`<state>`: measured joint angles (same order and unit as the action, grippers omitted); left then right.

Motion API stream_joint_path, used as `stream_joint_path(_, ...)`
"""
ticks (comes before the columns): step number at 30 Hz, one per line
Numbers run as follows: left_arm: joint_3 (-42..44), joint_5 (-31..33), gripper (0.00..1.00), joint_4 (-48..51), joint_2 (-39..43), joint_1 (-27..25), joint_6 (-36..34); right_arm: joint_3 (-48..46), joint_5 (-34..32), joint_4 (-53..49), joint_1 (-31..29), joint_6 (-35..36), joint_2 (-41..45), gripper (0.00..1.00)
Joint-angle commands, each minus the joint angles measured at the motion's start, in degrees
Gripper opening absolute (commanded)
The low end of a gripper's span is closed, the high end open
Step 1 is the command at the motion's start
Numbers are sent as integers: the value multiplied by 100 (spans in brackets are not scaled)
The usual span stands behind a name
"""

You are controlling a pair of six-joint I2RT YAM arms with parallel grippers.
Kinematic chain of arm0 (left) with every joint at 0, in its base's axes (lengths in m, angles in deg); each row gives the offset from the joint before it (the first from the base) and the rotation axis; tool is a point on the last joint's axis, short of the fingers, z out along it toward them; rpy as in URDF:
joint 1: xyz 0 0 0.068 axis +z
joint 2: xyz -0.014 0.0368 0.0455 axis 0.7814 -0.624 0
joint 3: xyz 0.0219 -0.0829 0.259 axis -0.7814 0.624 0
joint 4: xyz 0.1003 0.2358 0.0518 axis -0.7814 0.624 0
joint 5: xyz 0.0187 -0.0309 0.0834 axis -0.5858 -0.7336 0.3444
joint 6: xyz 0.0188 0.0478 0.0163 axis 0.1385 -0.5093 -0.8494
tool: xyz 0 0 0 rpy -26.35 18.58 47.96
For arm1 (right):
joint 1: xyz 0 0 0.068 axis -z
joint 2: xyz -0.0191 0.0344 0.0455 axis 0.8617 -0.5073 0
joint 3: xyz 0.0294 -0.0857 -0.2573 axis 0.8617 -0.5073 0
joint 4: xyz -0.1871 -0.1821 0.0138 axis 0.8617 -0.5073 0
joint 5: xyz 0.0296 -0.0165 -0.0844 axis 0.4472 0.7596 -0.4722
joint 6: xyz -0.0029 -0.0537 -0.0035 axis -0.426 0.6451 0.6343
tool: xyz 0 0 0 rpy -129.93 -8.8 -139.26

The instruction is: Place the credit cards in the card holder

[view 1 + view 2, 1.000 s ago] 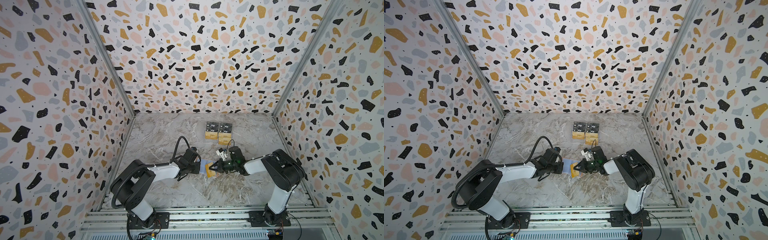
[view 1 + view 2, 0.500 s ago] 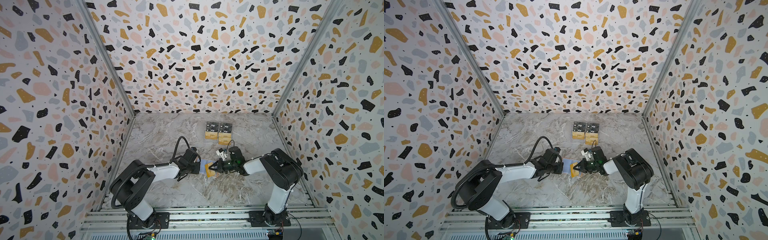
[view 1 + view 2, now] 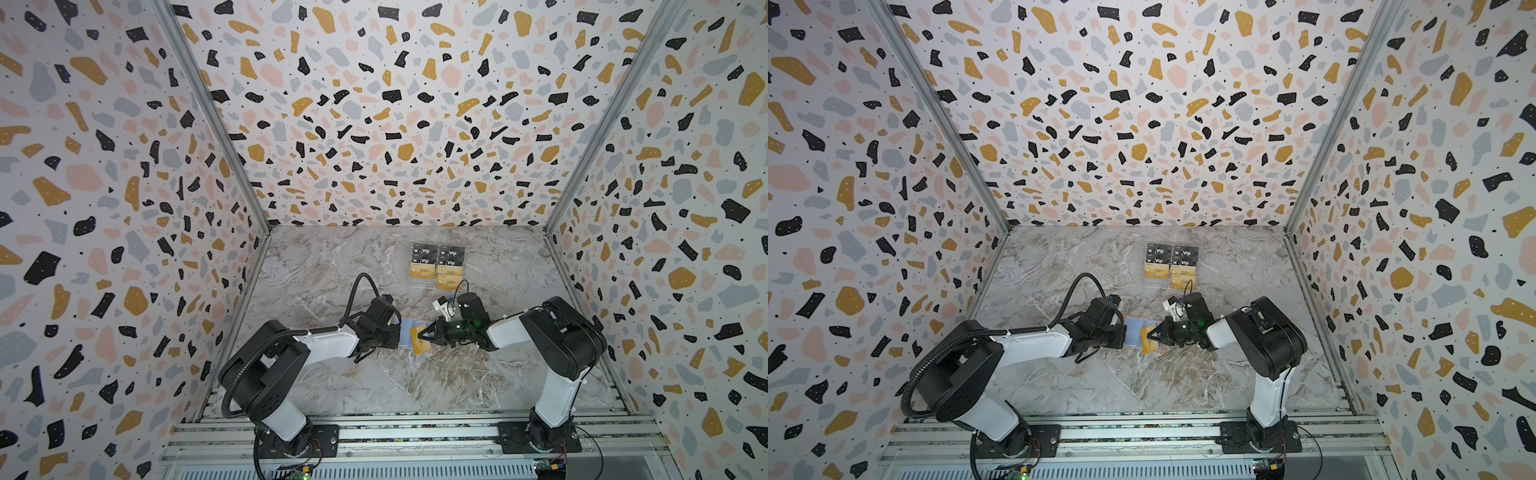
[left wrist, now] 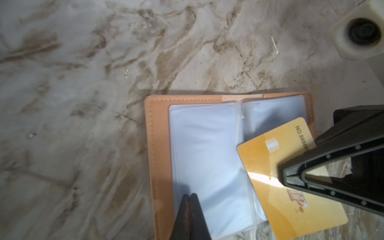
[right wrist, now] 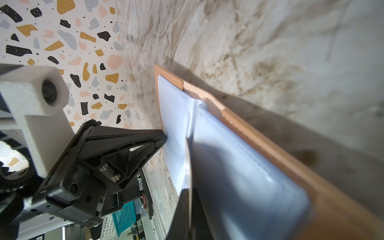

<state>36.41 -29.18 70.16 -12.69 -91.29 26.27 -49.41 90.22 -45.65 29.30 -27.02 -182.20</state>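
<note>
The right pincer [image 4: 282, 174] was clamped on the edge of a gold credit card [image 4: 259, 158], stiff and slick we judged, angled over the open card holder [image 4: 158, 145] on the tabletop [image 4: 83, 83]; the left pincer [image 4: 188, 199], closed, pinned its floppy sleeve [image 4: 207, 155]

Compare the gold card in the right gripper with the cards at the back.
The gold card is pinched in the shut right gripper, tilted over the open card holder; the back cards sit in two columns, touched by nothing. The gold card is one; the back cards mix black Vip and gold. Shared: rectangular shape.
</note>
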Motion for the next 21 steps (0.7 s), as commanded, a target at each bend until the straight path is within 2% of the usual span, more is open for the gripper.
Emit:
stream_joint_path(1,112,-16,0,70,79,9,62,84,-265,-303,27,106,140,0)
stream_joint_path(9,127,-25,0,49,82,10,54,110,-411,-464,4,105,311,0)
stream_joint_path(21,129,-33,0,55,80,9,54,247,-357,-511,-41,170,121,0)
